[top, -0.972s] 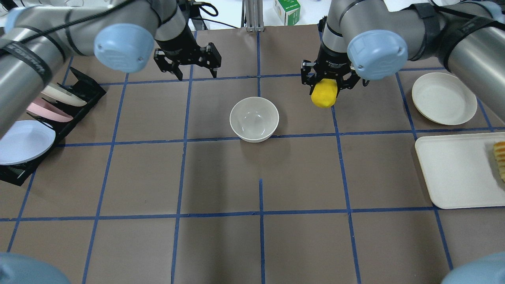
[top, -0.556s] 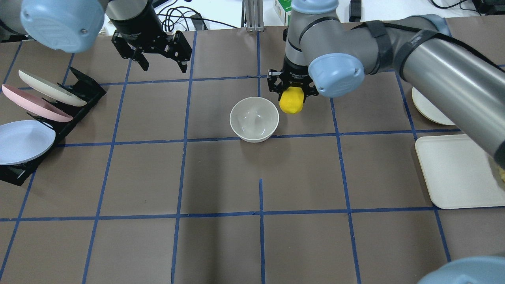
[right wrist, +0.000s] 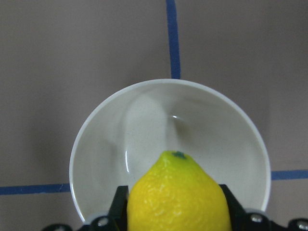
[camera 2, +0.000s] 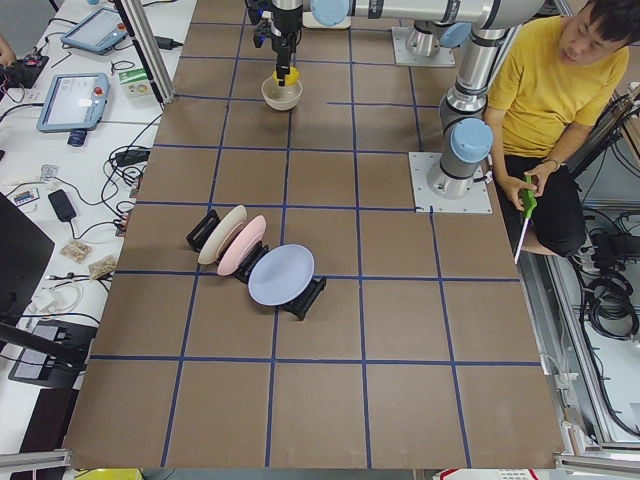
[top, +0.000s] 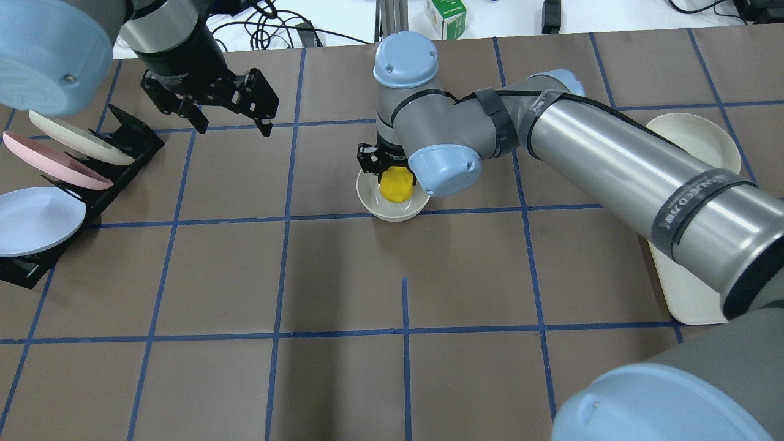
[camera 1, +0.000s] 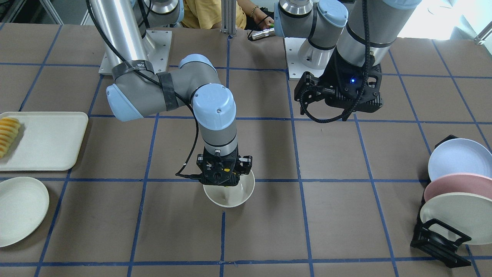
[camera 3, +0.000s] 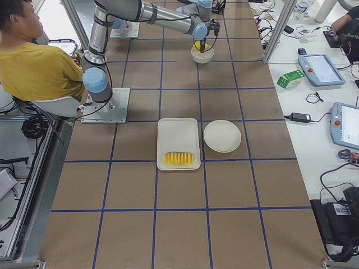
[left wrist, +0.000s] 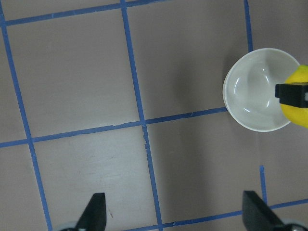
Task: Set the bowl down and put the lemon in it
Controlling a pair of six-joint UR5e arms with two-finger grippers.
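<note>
The off-white bowl stands upright near the table's middle; it also shows in the front view and the left wrist view. My right gripper is shut on the yellow lemon and holds it tip down right over the bowl's opening. In the right wrist view the lemon hangs above the glossy inside of the bowl. My left gripper is open and empty, far to the bowl's left and back.
A black rack with three plates stands at the left edge. A flat off-white plate and a white tray lie at the right, partly under my right arm. A ridged piece of bread lies on the tray. A person sits beside the robot.
My right gripper has carried the lemon leftward, from well right of the bowl to right over it. My left gripper has drawn away to the left and stays open.
</note>
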